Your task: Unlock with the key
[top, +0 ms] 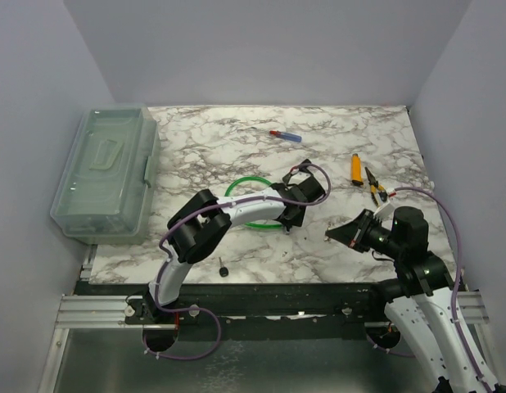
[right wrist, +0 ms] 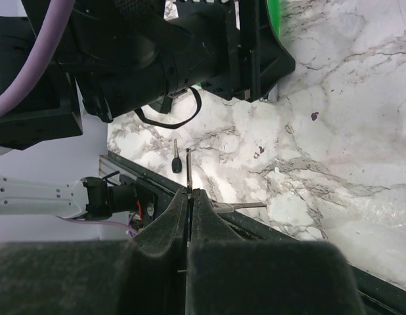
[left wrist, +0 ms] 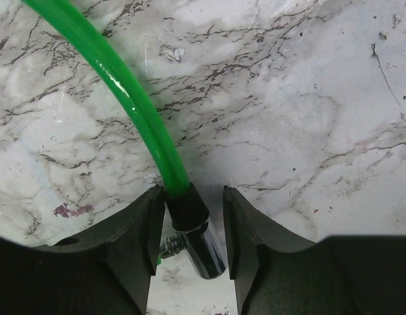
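A green cable lock point(top: 250, 179) lies looped in the middle of the marble table. In the left wrist view its green cable point(left wrist: 134, 108) ends in a black collar and a chrome lock cylinder point(left wrist: 206, 252). My left gripper point(left wrist: 191, 193) is open and straddles that cylinder; the left finger is close against the collar and the right finger stands apart. It also shows in the top view point(top: 291, 214). My right gripper point(right wrist: 190, 191) is shut on a silver key point(right wrist: 188, 169) whose blade sticks out past the fingertips. It hovers to the right of the lock point(top: 335, 235).
A second key with a black head point(top: 223, 268) lies near the table's front edge, also in the right wrist view point(right wrist: 175, 161). A clear plastic box point(top: 106, 172) stands at the left. A red-blue tool point(top: 284, 135), an orange tool point(top: 356, 168) and pliers point(top: 374, 189) lie at the back right.
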Action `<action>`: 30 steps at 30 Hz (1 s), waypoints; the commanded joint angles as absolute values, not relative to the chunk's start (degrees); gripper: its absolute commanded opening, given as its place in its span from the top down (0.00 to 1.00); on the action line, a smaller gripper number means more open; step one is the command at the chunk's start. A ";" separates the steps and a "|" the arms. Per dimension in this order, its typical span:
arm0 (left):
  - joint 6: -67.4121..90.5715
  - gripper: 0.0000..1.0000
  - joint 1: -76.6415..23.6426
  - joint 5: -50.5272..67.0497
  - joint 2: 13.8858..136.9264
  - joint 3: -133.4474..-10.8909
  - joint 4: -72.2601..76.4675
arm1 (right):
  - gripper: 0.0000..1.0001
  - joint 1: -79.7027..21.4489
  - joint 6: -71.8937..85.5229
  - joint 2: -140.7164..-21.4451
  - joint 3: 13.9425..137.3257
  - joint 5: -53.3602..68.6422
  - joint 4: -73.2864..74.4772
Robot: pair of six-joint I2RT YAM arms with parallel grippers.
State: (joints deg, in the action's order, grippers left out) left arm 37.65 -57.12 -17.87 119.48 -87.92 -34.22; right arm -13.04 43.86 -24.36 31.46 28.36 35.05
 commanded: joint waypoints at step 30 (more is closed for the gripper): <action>51.41 1.00 -38.00 13.99 110.13 -87.97 -31.03 | 1.00 -12.91 44.27 -29.34 21.81 41.36 19.07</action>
State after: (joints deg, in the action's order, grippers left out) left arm 47.62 -41.45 3.53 110.63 -89.73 -33.91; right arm -13.04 43.16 -28.05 23.18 36.69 26.61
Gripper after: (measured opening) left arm 0.149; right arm 0.011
